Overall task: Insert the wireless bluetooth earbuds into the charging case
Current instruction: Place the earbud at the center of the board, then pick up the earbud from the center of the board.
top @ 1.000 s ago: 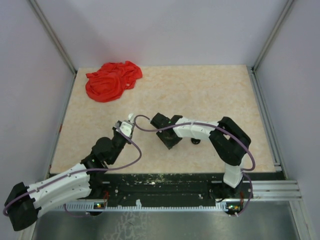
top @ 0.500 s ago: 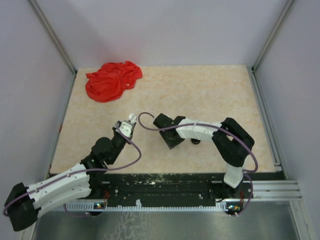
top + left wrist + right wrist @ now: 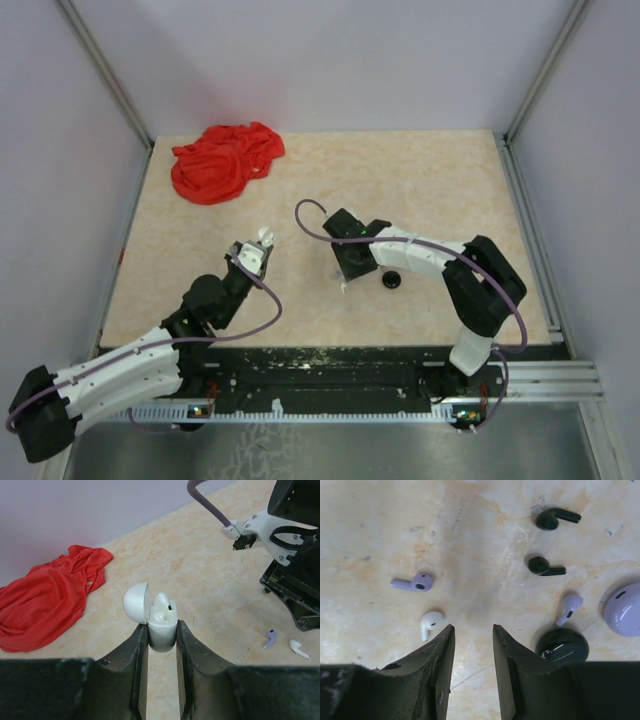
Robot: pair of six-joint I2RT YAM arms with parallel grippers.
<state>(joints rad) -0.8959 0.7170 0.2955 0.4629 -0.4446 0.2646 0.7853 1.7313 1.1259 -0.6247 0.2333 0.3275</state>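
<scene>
My left gripper is shut on the white charging case, held up with its lid flipped open and one white earbud seated inside. From above, the case shows at the tip of the left gripper. My right gripper hangs open over the table with nothing between its fingers. A loose white earbud lies just left of its left fingertip. A lavender earbud lies beyond that. Another lavender earbud and two black earbuds lie to the right.
A round black case and a lavender case sit right of the right gripper. A crumpled red cloth lies at the table's back left corner. Metal frame rails border the table.
The right arm has swung to the right, carrying its gripper away from the left gripper, and its jaws have narrowed slightly. The left gripper and the case have stayed put.
</scene>
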